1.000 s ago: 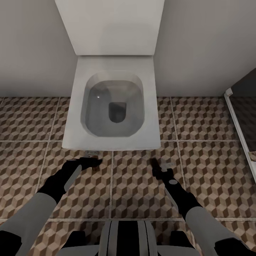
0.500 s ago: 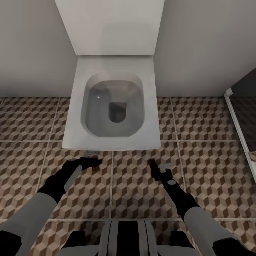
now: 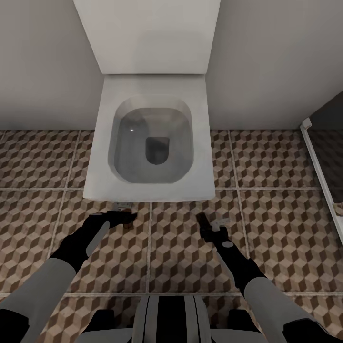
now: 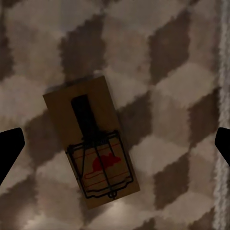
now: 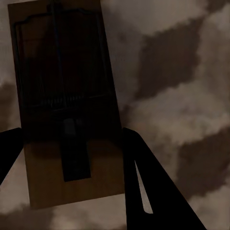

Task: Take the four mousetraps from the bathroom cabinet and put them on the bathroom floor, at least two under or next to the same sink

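Before the white toilet [image 3: 152,138], on the cube-patterned floor [image 3: 181,267], the left gripper [image 3: 125,217] hangs spread above one flat-lying mousetrap [image 4: 91,143], while the right gripper [image 3: 206,224] pinches another trap [image 5: 64,105].

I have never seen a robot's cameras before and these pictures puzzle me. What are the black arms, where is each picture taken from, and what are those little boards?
The big picture comes from a camera on the robot's head, looking down over its two arms at a white toilet and the patterned bathroom floor. The two darker pictures come from cameras at each wrist. The left end effector is open above a mousetrap lying flat on the tiles. The right end effector appears closed on a second mousetrap, with a finger on each side.
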Controlling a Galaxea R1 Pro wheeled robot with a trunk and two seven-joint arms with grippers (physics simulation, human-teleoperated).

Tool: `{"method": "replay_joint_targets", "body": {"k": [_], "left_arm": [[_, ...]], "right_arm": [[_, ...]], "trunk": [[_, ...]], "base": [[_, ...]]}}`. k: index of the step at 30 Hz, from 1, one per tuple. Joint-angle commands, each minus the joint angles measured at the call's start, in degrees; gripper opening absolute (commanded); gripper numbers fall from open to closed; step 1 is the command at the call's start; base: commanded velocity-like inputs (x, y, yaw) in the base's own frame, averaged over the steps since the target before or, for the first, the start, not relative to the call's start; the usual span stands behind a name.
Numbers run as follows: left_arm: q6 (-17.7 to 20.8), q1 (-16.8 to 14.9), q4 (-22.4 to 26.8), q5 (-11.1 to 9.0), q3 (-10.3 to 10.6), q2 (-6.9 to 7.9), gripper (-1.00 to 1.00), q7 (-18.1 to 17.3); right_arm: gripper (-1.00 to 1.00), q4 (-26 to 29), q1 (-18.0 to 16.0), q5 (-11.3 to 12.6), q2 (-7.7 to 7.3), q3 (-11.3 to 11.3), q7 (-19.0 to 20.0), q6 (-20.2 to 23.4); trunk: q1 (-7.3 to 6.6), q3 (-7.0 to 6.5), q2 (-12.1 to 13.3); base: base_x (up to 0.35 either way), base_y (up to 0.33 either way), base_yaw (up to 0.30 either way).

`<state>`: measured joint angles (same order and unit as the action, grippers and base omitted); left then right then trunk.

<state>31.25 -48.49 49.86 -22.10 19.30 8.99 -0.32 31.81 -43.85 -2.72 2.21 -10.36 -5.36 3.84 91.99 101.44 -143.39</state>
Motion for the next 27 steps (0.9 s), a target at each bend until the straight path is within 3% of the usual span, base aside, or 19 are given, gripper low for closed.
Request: {"method": "replay_joint_targets", "body": {"k": [1,17,27], "left_arm": [[0.21,-0.02,0.06,-0.06,0.12,0.06,1.0,-0.03],[0.21,-0.02,0.04,-0.08,0.12,-0.02,1.0,-0.03],[0.21,-0.02,-0.02,-0.11,0.12,-0.02,1.0,-0.03]], "right_arm": [[-1.0,0.09,-0.01,-0.09,-0.02,-0.28,-0.35,0.38],[-1.0,0.6,-0.01,-0.01,0.11,-0.28,-0.02,0.38],[-1.0,0.97,-0.01,-0.01,1.54,-0.28,-0.09,0.38]], "trunk": [[-0.01,0.03,-0.01],[-0.01,0.03,-0.01],[-0.01,0.03,-0.01]], "base": [[0.0,0.0,0.0],[0.0,0.0,0.0],[0.0,0.0,0.0]]}}
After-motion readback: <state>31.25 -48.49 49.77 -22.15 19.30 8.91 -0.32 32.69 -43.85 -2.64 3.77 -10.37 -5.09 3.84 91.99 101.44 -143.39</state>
